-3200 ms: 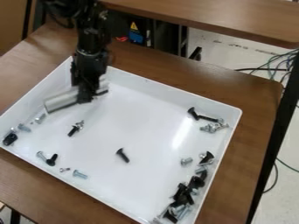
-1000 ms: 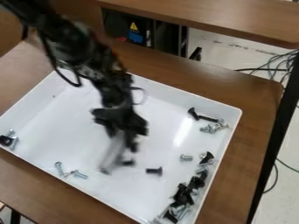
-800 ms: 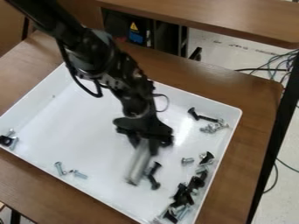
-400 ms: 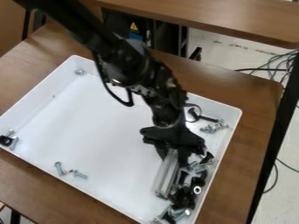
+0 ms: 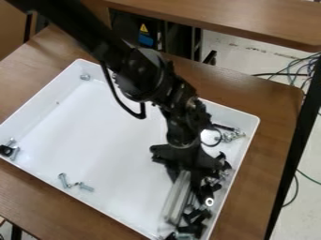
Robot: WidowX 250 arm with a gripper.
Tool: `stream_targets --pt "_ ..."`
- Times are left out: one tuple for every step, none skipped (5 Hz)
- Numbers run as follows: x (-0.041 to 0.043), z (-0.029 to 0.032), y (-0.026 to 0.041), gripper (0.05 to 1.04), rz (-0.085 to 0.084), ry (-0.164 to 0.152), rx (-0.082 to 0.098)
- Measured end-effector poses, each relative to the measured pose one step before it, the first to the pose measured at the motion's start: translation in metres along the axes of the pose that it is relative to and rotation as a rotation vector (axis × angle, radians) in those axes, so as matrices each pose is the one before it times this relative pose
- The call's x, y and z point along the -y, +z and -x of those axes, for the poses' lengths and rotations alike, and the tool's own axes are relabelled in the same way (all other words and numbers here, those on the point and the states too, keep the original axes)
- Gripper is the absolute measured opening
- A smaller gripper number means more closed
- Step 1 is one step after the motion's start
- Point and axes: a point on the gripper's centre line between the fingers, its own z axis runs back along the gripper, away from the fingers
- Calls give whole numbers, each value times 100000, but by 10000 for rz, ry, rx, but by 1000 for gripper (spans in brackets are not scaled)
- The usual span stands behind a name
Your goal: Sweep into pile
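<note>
- From where I stand, a black gripper (image 5: 185, 177) hangs over a white tray (image 5: 106, 136), jaws pinching a silvery bar (image 5: 177, 199)
- The bar slants just beside a crowded pile of black and silver screws (image 5: 198, 216) along the tray's right wall
- A few silver screws (image 5: 84, 187) lie well apart, near the tray's lower left edge

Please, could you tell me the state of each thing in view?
Tray: lying flat, open on top.
Gripper: closed on the silver bar.
Silver bar: held, slanting, beside the pile.
Pile: loosely heaped along the right wall.
Lower-left screws: lying loose, outside the pile.
</note>
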Motion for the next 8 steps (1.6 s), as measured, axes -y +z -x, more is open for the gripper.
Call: stream_targets --pt "-4431 -197 580 362 -829 1152 -404" --pt "-5012 -1516 267 362 -416 1091 -187" --pt "-4731 -2011 344 362 -177 856 -69" --pt "-4894 -1722 -588 362 -171 950 -215" --pt "-4060 -1218 -546 362 -118 1575 -28" --pt "-2645 -1504 -392 362 27 995 -146" --pt "-893 -1011 -288 362 -228 349 84" --pt "-158 -586 -139 362 -231 35 -33"
